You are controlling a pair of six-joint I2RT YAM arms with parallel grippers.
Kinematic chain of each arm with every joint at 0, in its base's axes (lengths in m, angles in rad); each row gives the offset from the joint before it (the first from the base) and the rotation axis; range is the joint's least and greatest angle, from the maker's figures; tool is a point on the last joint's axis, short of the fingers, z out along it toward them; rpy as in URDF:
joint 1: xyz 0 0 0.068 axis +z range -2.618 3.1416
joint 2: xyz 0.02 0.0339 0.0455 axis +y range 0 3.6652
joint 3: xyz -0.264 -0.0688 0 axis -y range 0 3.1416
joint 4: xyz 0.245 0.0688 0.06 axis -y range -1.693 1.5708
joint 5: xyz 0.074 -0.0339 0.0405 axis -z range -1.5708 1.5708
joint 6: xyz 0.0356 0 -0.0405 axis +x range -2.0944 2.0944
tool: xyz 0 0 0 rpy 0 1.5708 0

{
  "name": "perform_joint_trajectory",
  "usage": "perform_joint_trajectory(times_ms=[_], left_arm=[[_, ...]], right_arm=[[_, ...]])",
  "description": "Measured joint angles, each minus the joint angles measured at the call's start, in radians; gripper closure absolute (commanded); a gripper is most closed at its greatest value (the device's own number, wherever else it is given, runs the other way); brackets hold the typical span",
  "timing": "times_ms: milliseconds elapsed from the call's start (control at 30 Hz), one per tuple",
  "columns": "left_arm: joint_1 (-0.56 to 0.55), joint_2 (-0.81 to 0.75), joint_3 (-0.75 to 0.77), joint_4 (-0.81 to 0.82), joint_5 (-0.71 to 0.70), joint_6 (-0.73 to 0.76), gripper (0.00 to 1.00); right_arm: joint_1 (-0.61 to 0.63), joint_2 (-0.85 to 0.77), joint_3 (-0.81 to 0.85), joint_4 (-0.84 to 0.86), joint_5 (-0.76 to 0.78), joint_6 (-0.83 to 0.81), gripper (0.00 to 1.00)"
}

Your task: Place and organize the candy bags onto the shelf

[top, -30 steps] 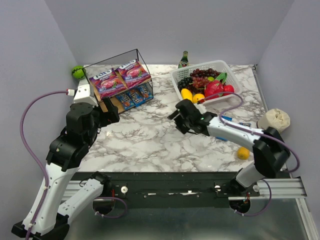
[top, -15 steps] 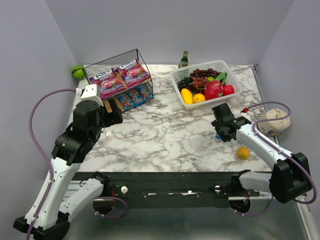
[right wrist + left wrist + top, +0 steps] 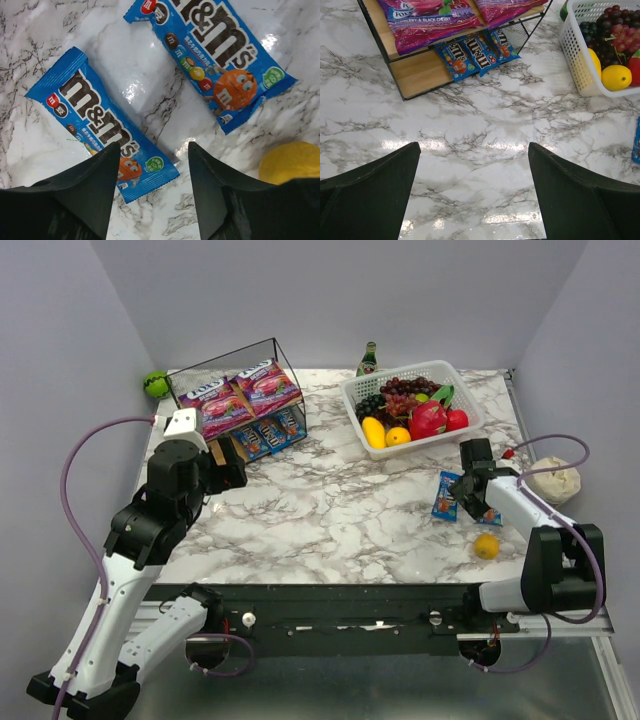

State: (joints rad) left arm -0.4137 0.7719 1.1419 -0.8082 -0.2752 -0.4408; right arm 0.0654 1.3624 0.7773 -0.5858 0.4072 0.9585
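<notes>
The shelf point(image 3: 200, 455) stands at the back left. Two purple candy bags point(image 3: 215, 400) point(image 3: 268, 385) lie on its top board and three blue packets point(image 3: 265, 432) on its lower board. They also show in the left wrist view: purple bags point(image 3: 427, 20) and blue packets point(image 3: 477, 52). My left gripper point(image 3: 228, 472) point(image 3: 475, 200) is open and empty above bare marble in front of the shelf. Two more blue packets point(image 3: 100, 120) point(image 3: 210, 50) lie flat on the table at the right point(image 3: 446, 495). My right gripper point(image 3: 472, 502) point(image 3: 152, 150) is open just above them, its left finger over the near packet's end.
A white lattice basket point(image 3: 356, 390) point(image 3: 570, 45) of fruit stands at the back centre-right, with a green bottle point(image 3: 368, 358) behind it. A small orange point(image 3: 486, 546) point(image 3: 292, 160) lies by the right gripper. A crumpled beige lump point(image 3: 552, 480) sits far right and a green ball point(image 3: 155, 383) lies left of the shelf.
My right arm has swung from the table's middle to the right and come down over the two loose blue packets. My left gripper shifted slightly to the right, then stayed still.
</notes>
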Motion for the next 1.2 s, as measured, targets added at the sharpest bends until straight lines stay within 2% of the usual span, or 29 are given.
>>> perform_joint_trajectory(times_ms=[333,667,833,1000,1200], left_arm=[[0.000,0.015,-0.010,0.002,0.011,0.003,0.01],[0.000,0.048,-0.044,0.006,0.051,0.003,0.01],[0.000,0.066,-0.045,0.010,0.071,0.003,0.01],[0.000,0.073,-0.049,0.021,0.084,0.003,0.01],[0.000,0.073,-0.088,0.026,0.101,-0.005,0.01]], right_arm=[[-0.014,0.100,0.005,0.135,-0.157,-0.154,0.58],[0.018,0.114,-0.011,0.220,-0.305,-0.210,0.67],[0.146,0.123,-0.016,0.245,-0.345,-0.207,0.69],[0.353,0.160,-0.002,0.278,-0.367,-0.154,0.71],[0.577,0.338,0.170,0.291,-0.418,-0.117,0.74]])
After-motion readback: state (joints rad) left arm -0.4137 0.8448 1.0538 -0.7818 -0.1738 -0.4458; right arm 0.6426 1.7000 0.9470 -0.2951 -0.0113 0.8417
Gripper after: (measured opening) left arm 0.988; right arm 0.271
